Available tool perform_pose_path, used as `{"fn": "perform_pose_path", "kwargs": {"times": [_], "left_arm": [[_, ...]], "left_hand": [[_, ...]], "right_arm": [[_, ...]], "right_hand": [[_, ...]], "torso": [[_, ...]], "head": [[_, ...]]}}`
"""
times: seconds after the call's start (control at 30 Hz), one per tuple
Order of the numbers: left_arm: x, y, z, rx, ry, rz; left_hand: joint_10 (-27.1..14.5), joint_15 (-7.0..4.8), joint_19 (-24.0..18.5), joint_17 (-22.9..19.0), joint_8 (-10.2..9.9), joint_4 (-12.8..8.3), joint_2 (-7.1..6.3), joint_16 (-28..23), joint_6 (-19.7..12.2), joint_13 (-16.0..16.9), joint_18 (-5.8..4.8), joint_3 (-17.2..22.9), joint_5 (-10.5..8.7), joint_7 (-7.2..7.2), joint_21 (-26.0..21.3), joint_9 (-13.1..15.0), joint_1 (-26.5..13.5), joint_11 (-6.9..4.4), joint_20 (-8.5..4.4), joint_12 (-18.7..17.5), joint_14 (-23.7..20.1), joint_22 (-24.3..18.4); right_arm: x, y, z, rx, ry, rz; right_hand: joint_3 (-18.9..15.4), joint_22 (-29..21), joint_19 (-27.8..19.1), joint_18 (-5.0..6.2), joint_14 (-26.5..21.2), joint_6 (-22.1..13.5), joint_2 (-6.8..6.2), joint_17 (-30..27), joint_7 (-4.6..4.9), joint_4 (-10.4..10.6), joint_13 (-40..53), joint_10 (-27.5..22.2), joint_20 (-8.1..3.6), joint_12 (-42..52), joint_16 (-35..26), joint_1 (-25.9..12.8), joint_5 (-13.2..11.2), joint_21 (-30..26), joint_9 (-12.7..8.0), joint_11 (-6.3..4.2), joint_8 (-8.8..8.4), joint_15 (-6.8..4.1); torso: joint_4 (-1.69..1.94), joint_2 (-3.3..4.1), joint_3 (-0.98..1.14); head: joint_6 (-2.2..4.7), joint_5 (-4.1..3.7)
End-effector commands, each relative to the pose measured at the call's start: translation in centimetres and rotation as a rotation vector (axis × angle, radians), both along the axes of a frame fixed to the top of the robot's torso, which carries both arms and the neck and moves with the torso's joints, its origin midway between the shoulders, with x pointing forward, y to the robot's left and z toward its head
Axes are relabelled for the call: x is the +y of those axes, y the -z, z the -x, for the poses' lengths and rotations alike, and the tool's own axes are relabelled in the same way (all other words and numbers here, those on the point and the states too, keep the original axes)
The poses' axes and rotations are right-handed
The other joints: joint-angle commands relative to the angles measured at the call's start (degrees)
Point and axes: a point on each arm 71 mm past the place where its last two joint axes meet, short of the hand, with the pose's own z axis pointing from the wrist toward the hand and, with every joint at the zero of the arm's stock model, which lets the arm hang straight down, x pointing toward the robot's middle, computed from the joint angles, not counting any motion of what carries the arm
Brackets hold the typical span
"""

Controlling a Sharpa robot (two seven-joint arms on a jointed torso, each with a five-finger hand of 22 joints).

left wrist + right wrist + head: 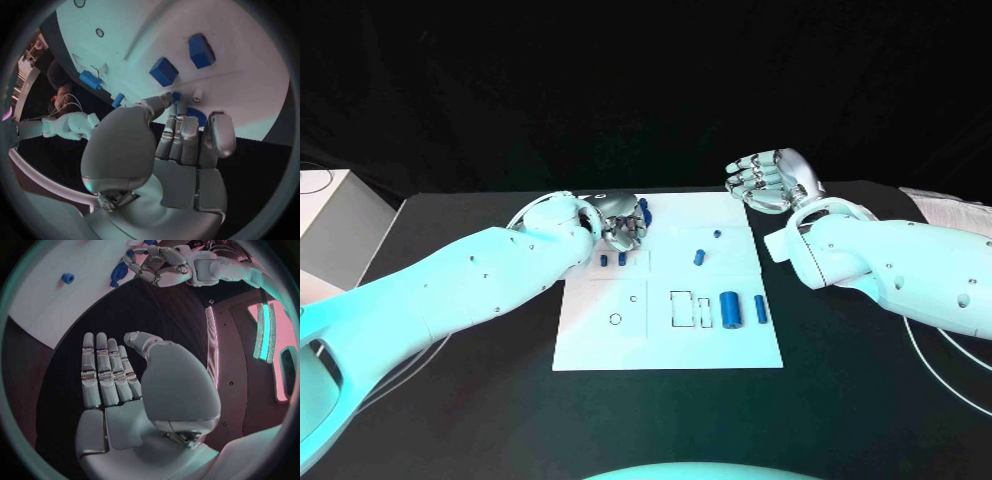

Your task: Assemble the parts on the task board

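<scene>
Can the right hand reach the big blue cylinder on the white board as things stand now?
Probably yes. The right hand is open beyond the board's far right corner, and nothing lies between it and the big blue cylinder.

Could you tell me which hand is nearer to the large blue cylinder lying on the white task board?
Right. The right hand hovers open off the board's far right corner; the left hand is at the far left edge, farther from the large blue cylinder on the white task board.
</scene>
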Motion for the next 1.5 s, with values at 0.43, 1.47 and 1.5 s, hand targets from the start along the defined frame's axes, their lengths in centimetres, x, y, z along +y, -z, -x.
{"fn": "perform_pose_path", "kwargs": {"times": [0.43, 1.47, 1.5], "left_arm": [[0.8, -0.3, 0.3, -0.048, 0.006, 0.041], [1.9, 0.2, 0.3, -0.002, 0.001, 0.003], [1.9, 0.2, 0.3, 0.0, 0.001, 0.002]], "left_hand": [[-3.58, 1.53, -0.87, -2.32, -0.91, 1.61, -2.26, -0.49, -5.36, 0.52, 0.13, -3.04, 0.15, -1.04, -1.29, -0.4, -2.95, 1.66, 1.21, -0.77, -1.36, -1.09], [-7.23, 0.15, -0.75, 5.01, 15.05, 2.19, -1.82, 2.05, -3.12, 9.58, 0.11, -5.93, 0.14, -1.33, -1.28, 6.04, -1.67, -0.14, 0.06, 15.23, 2.19, -0.92], [-7.3, 0.12, -0.77, 5.19, 15.16, 2.27, -1.84, 2.1, -3.13, 9.76, 0.11, -5.95, 0.14, -1.37, -1.32, 6.05, -1.73, -0.17, 0.03, 15.54, 2.27, -0.95]], "right_arm": [[0.1, -0.1, 0.0, -0.006, -0.015, 0.005], [0.0, 0.0, 0.0, -0.002, -0.017, 0.006], [0.0, 0.0, 0.0, -0.002, -0.017, 0.006]], "right_hand": [[-0.08, -0.05, 0.47, 0.21, 0.49, 0.46, 0.01, -0.09, -0.07, -0.21, -0.07, 0.0, 0.1, -0.22, -0.34, -0.46, -0.39, 0.06, -0.09, -0.4, -0.35, 0.02], [-0.07, -0.14, 0.47, 0.21, 0.5, 0.49, 0.05, -0.13, -0.09, -0.17, -0.06, 0.01, 0.11, -0.24, -0.35, -0.57, -0.38, 0.05, -0.09, -0.41, -0.37, 0.02], [-0.07, -0.14, 0.47, 0.21, 0.5, 0.49, 0.05, -0.13, -0.09, -0.17, -0.06, 0.01, 0.11, -0.24, -0.35, -0.57, -0.38, 0.05, -0.09, -0.41, -0.37, 0.02]], "torso": [[0.05, -0.02, -0.11], [-0.01, 0.04, 0.0], [-0.01, 0.04, 0.0]], "head": [[0.21, 0.08], [0.12, 0.23], [0.12, 0.22]]}}
